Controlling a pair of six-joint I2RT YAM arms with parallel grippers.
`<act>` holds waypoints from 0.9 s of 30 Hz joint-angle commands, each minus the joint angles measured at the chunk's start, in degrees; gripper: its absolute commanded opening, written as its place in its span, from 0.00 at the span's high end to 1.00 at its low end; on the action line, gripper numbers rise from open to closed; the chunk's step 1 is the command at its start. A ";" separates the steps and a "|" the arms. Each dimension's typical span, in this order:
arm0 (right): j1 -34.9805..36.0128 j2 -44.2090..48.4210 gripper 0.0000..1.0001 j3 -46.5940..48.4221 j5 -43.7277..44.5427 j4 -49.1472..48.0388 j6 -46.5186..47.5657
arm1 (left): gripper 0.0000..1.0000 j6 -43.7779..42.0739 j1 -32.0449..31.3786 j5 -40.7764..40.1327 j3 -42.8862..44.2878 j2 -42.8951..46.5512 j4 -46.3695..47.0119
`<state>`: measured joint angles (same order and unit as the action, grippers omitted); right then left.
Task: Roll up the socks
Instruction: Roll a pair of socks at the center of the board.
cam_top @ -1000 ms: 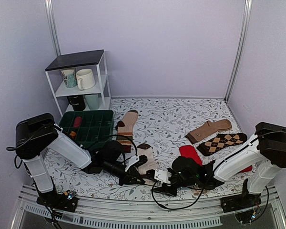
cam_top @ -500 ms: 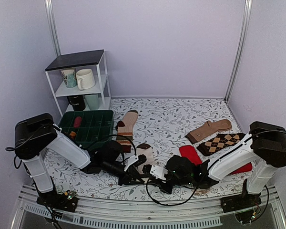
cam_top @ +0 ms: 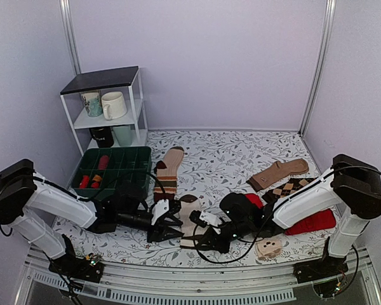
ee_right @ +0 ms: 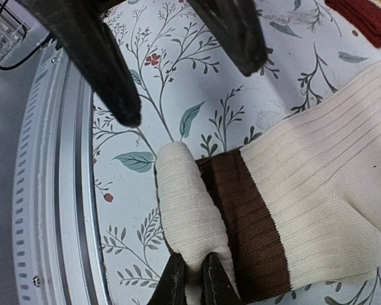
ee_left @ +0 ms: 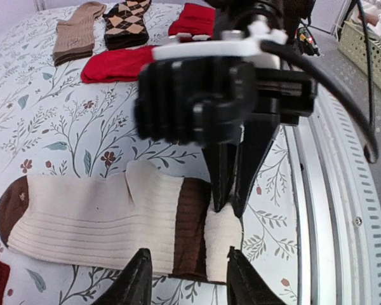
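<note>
Clamped narrow with the right gripper (ee_right: 193, 279) on the rolled end of the sock (ee_right: 305, 203), near the table's (cam_top: 228, 159) front edge. Spread wide at the left gripper (ee_left: 188, 283), seemingly just above it. Roll tight, edges square.

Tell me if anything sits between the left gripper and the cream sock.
Only the right gripper does: it is shut on the rolled end of the cream sock, directly ahead of the open left gripper. No other object lies between them.
</note>
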<state>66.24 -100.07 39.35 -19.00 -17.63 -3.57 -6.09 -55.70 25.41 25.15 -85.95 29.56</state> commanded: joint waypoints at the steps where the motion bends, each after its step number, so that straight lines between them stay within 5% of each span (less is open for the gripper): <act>1: -4.14 -5.90 0.94 1.29 -11.18 16.59 -4.70 | 0.58 -4.52 -0.90 0.82 -1.52 0.26 1.95; 9: -6.67 -15.06 0.94 12.15 -13.54 30.80 -5.07 | 0.58 -5.02 -5.06 -0.74 -0.65 -2.28 1.47; 27: -8.67 -16.88 0.94 11.36 -15.68 31.81 -6.23 | 0.58 -6.06 -6.97 -8.52 0.84 -7.89 -0.51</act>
<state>57.65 -111.28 54.81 -40.86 -0.27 -9.47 -11.81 -61.52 18.41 24.62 -92.25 30.41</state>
